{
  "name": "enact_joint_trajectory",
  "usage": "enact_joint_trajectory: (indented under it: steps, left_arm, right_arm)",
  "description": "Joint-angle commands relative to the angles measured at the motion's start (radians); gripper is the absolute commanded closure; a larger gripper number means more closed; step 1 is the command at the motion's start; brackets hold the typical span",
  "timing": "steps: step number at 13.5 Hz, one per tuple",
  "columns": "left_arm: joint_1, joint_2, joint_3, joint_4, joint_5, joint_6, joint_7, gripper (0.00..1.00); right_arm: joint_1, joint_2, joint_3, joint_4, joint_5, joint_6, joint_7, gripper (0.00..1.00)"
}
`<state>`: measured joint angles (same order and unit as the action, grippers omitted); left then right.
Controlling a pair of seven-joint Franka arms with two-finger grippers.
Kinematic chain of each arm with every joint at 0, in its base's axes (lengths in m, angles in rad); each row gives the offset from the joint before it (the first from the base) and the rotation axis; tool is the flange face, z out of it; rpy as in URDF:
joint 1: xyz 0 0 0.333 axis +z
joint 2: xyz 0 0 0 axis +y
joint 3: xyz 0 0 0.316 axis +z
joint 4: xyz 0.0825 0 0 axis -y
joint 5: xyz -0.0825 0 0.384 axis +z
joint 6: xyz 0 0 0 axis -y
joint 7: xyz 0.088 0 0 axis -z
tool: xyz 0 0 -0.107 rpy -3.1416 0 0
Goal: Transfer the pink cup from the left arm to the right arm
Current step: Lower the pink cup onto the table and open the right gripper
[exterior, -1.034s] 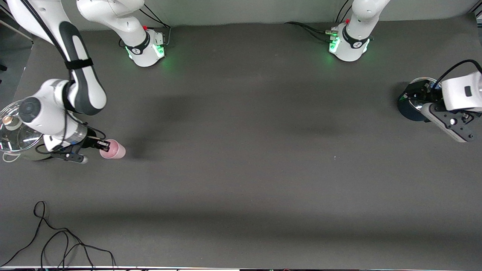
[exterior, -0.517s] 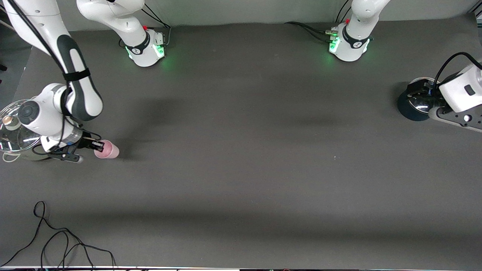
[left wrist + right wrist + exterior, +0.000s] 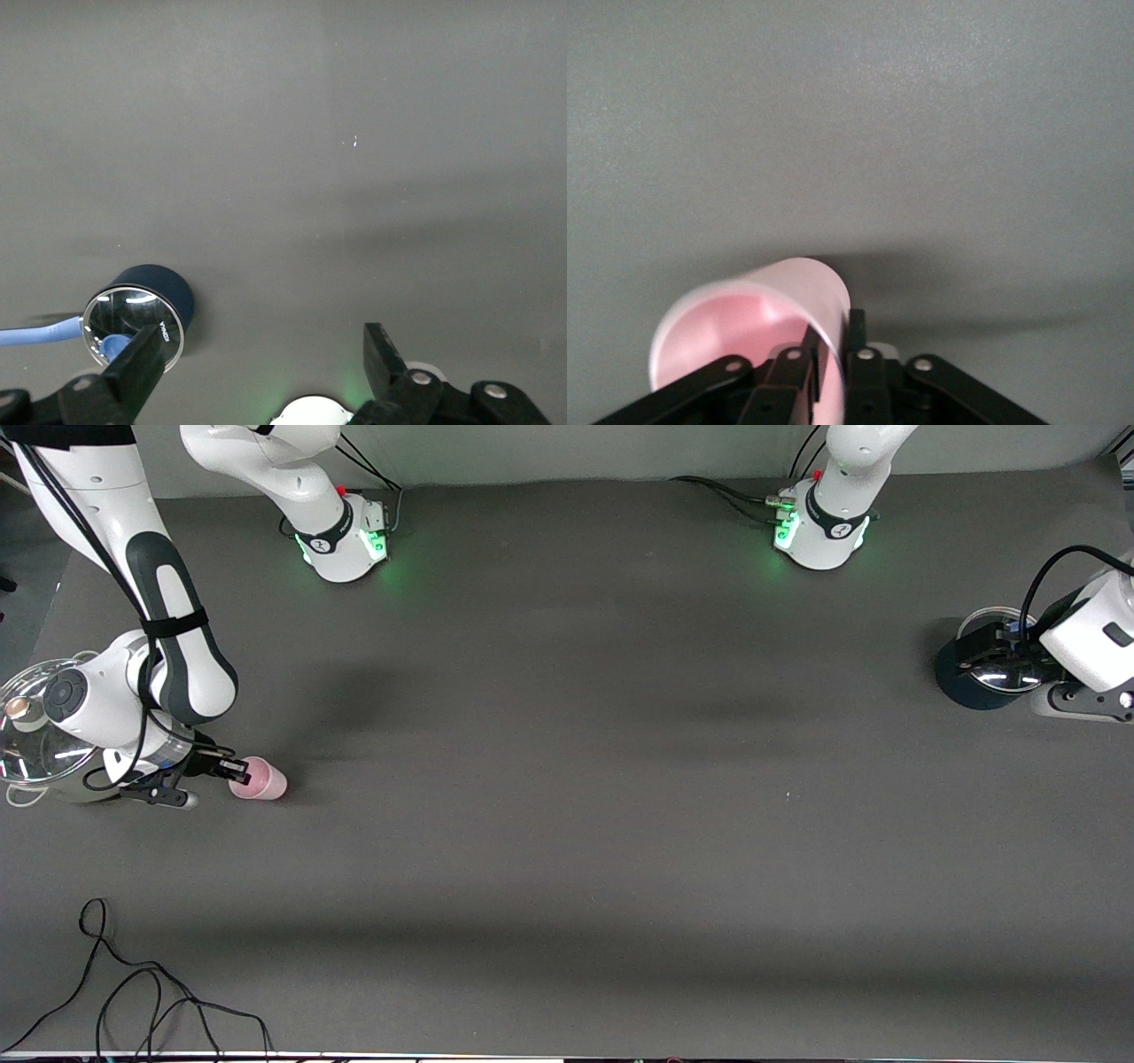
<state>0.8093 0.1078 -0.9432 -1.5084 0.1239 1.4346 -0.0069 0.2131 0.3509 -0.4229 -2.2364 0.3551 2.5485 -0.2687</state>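
The pink cup (image 3: 260, 780) is held tilted, low at the table, near the right arm's end; I cannot tell whether it touches the table. My right gripper (image 3: 232, 767) is shut on its rim, one finger inside and one outside, as the right wrist view shows with the cup (image 3: 757, 319) between the fingers (image 3: 859, 354). My left gripper (image 3: 1010, 657) is open and empty at the left arm's end of the table, over a dark blue round container. In the left wrist view its gripper (image 3: 261, 359) has wide-spread jaws with nothing between them.
A pot with a glass lid (image 3: 35, 735) stands right beside the right wrist. The dark blue container with a shiny top (image 3: 970, 682) sits under the left gripper and shows in the left wrist view (image 3: 146, 305). A black cable (image 3: 133, 992) lies near the front edge.
The right gripper with the cup shifted slightly toward the right arm's end of the table. The left arm rose a little and its gripper turned.
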Motion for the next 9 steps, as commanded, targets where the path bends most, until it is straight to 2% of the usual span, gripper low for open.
enact_joint_trajectory:
  steps: [1,4,8,9]
  left_arm:
    - [-0.004,-0.030,0.015,-0.019,-0.042,0.047,-0.019,0.00]
    - [-0.001,-0.030,0.018,-0.019,-0.050,0.053,-0.019,0.00]
    - [-0.009,-0.027,0.032,-0.015,-0.055,0.058,-0.005,0.00]
    - [-0.054,-0.027,0.073,-0.015,-0.053,0.061,-0.005,0.00]
  right_arm:
    - [0.008,-0.026,-0.010,0.003,0.034,-0.004,-0.037,0.00]
    - [0.012,-0.102,-0.019,0.014,0.033,-0.078,-0.029,0.00]
    - [0.017,-0.243,-0.063,0.047,0.021,-0.263,-0.017,0.00]
    - [0.017,-0.272,-0.074,0.069,0.002,-0.315,-0.012,0.00]
